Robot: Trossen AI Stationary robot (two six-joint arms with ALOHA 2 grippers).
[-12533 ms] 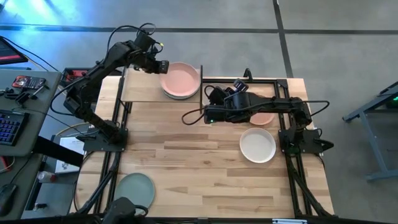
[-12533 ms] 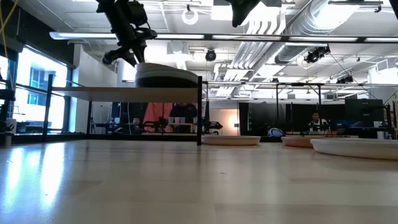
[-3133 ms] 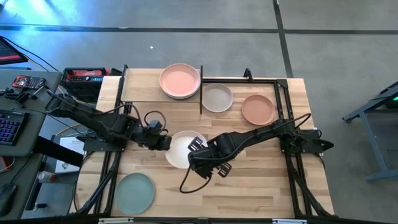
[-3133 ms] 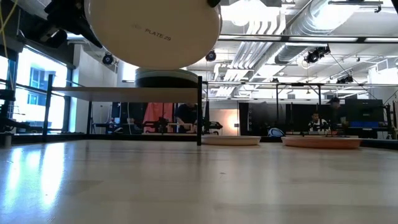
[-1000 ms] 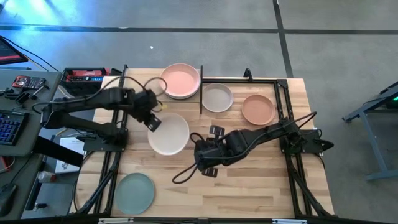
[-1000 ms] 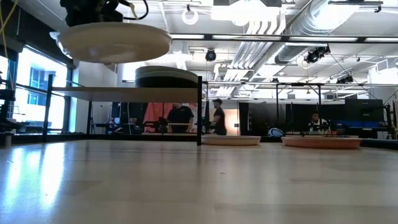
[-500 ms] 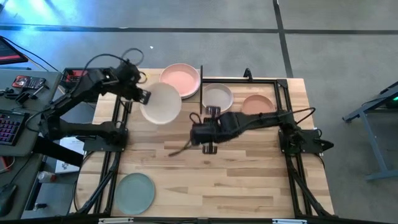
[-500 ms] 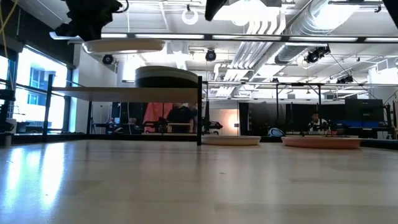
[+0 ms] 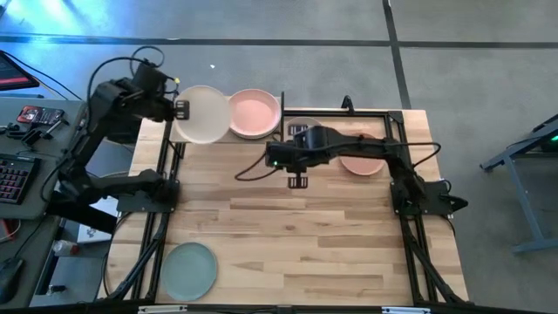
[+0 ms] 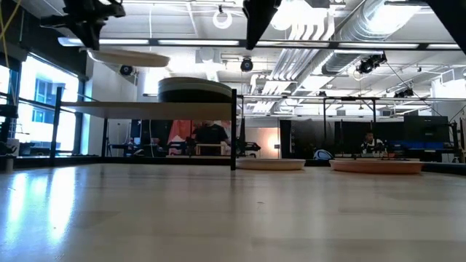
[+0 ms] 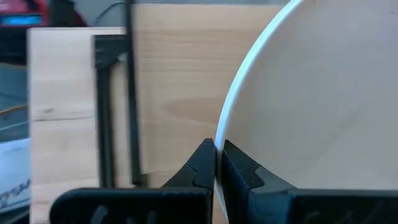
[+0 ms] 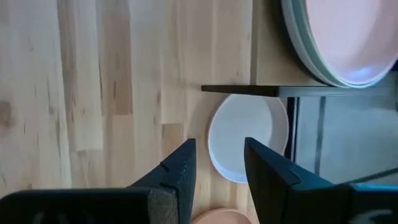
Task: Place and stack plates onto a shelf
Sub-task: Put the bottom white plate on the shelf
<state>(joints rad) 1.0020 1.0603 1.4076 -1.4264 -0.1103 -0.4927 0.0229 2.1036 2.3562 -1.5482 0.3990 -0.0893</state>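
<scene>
Now | L gripper [image 9: 180, 110] clamped on white plate [image 9: 201, 114] rim, plate held level above shelf [image 10: 145, 108], just beside pink stack [image 9: 254, 114] | R gripper [image 12: 219, 163] parted, empty, over beige-grey plate [image 12: 247, 144].

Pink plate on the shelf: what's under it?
The pink plate tops a stack on the shelf. A pale green rim shows just beneath it; the low view shows a dark layer lower. Their faces are covered.

Left tool [image 9: 180, 110] pinched shut, arm raised; right tool [image 12: 217, 165] spread, arm outstretched.
</scene>
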